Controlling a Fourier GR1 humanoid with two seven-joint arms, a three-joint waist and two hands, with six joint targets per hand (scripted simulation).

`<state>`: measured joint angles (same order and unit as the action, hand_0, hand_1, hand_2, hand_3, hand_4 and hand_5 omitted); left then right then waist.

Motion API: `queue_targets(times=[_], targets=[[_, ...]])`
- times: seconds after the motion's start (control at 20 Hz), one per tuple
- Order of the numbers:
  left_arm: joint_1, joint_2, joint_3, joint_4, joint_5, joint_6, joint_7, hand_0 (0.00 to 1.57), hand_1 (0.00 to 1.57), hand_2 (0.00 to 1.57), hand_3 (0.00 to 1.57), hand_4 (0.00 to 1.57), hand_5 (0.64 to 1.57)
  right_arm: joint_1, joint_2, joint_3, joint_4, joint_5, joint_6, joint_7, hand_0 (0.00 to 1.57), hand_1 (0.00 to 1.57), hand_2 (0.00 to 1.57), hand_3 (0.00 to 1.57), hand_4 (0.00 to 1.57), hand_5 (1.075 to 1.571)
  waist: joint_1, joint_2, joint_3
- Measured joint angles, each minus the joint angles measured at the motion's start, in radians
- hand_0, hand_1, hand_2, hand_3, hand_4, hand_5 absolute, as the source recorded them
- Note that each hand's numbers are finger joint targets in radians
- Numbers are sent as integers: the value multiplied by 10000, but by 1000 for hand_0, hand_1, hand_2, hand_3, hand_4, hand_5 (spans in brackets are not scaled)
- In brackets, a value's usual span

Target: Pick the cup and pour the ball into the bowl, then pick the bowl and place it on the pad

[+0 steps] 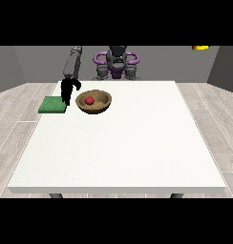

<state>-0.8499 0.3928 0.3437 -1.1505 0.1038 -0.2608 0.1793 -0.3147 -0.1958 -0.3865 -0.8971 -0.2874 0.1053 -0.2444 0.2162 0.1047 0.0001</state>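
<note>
Front view showed a broad stretch of white tabletop lying bare between the camera and the task's things, most of which sat toward the far edge, at the view's left. Taking the wooden bowl as landmark: it stood upright on the tabletop with the red ball already resting inside it, a little toward the view's left of the bowl's middle. Part of the yellow cup showed at the view's top edge, toward the right. The green pad lay flat to the view's left of the bowl, close to it but apart from it, near the tabletop's left edge.

Between pad and bowl, slightly farther back, hung the hand at the view's left, black, pointing downward from its grey forearm. It stood just beside the bowl's rim on the pad side and seemed to be holding nothing; whether its fingers were straight or curled I could not tell. The other hand did not show.

Judging by this, the pour looked done and the bowl's pickup was in hand. The bowl lay just to the view's right of that hand, and the pad just to its other side, so the coming carry would run a short way across, toward the view's left. A round bowl offers no long axis to match; the near rim seemed the natural hold.

Farthest back stood the robot's torso.
</note>
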Motion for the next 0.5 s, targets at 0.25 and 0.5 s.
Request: queue_targets(times=[0.25,0.5], targets=[[310,544,329,-390,594,-368,267,0,0,0,0,1008,1535,-588,53,62,1127,92,24,-716,0,0,0,0,553,1558,-179,223,5],[648,938,532,-935,968,-483,377,0,0,0,0,1016,1536,-923,5,61,2210,176,168,-1562,0,0,0,0,498,1551,-259,535,10]])
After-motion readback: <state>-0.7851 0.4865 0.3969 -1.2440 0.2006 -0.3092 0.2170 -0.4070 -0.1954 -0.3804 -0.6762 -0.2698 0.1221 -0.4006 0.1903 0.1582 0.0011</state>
